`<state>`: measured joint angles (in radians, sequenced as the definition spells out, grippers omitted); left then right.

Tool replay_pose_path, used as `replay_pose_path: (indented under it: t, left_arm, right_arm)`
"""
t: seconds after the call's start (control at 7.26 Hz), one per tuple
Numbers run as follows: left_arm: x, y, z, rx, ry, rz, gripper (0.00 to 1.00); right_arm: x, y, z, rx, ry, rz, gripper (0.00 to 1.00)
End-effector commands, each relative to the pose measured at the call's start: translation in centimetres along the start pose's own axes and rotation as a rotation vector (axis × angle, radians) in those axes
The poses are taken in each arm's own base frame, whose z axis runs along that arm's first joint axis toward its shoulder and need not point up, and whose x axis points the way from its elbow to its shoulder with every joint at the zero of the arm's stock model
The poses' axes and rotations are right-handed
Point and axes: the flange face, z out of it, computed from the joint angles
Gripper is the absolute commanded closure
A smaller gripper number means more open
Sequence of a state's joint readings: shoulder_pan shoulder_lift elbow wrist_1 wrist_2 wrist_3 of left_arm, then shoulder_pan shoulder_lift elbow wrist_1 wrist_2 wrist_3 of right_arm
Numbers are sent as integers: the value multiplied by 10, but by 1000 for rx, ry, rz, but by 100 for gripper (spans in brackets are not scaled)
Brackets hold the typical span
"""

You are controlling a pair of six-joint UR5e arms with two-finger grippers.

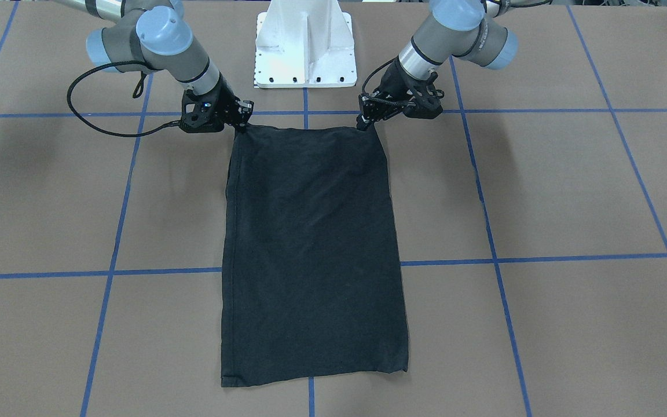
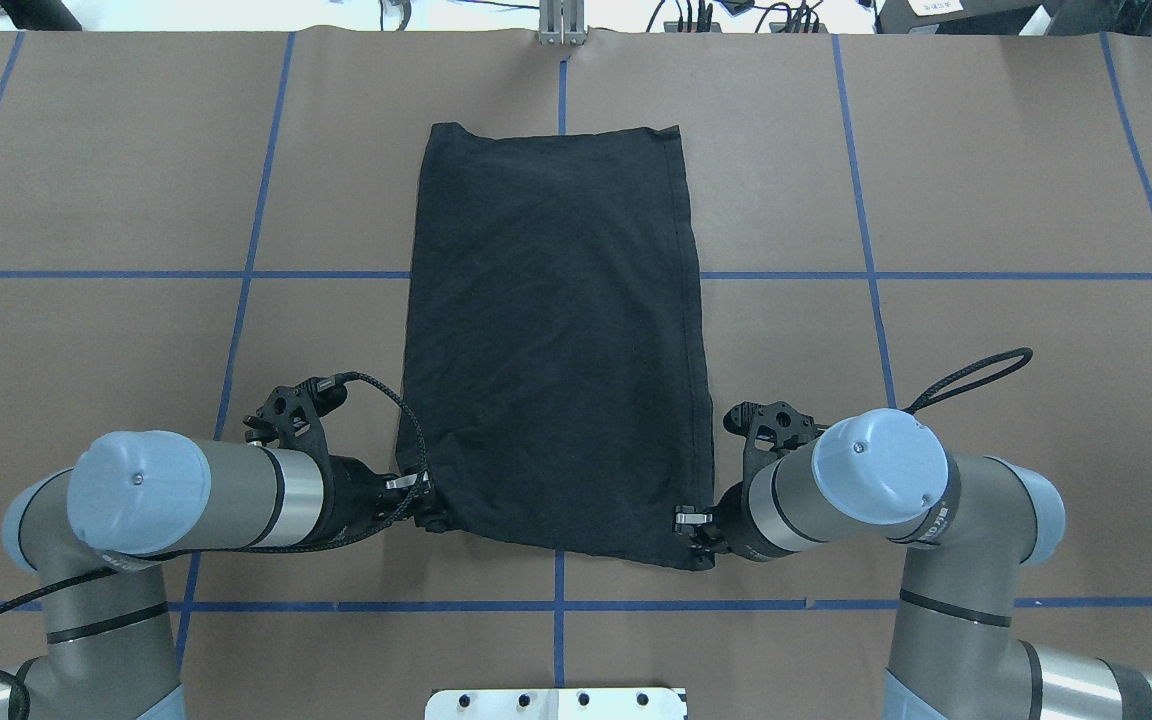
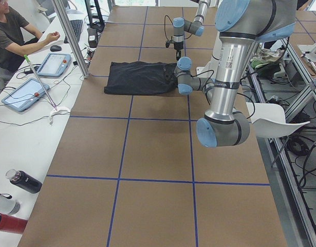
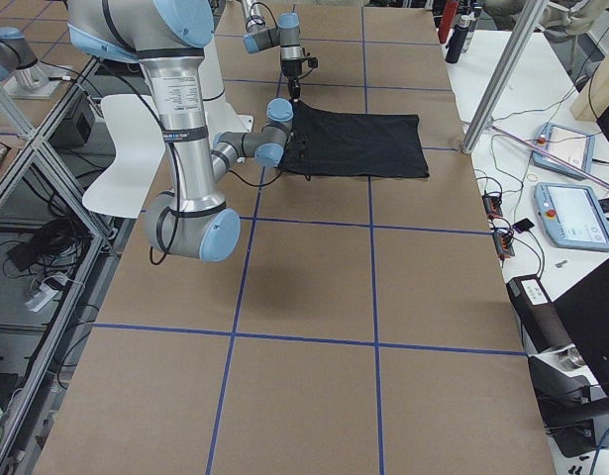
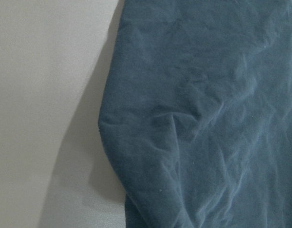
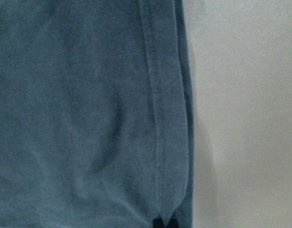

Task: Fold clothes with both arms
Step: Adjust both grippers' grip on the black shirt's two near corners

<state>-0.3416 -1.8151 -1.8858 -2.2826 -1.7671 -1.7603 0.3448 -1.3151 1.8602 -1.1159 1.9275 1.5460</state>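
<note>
Two claws: left claw (image 2: 428,512) and right claw (image 2: 694,527), each pinched tight on a near corner.
T-shirt (image 2: 556,330): probably soft, light, floppy; corners look like the best grab spot.

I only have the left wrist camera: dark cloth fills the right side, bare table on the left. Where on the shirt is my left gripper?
Observer: The left gripper is at one corner of the T-shirt, on the edge nearest the robot's base.
Operator: And the right arm?
Observer: The right gripper is at the other corner of that same edge, and both grippers look shut on the cloth.
Operator: What shape is the shirt in?
Observer: It is a long, narrow rectangle with no sleeves or logo showing. It runs straight away from the robot, and its far end lies flat on the table.
</note>
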Motion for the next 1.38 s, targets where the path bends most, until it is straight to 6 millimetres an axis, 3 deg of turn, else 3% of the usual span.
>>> replay_pose_path:
  t: [0.0, 0.28, 0.55, 1.24]
  left_arm:
    - [0, 1, 0, -1, 0, 0, 100]
    - [0, 0, 1, -1, -1, -1, 100]
    - [-1, 0, 2, 1, -2, -1, 100]
    - [-1, 1, 2, 0, -3, 0, 100]
  right_arm:
    - [0, -5, -2, 4, -8, 4, 100]
    - [-1, -6, -2, 7, -8, 5, 62]
    - [-6, -4, -2, 9, -16, 57, 4]
    - [-6, 4, 5, 0, -10, 90, 1]
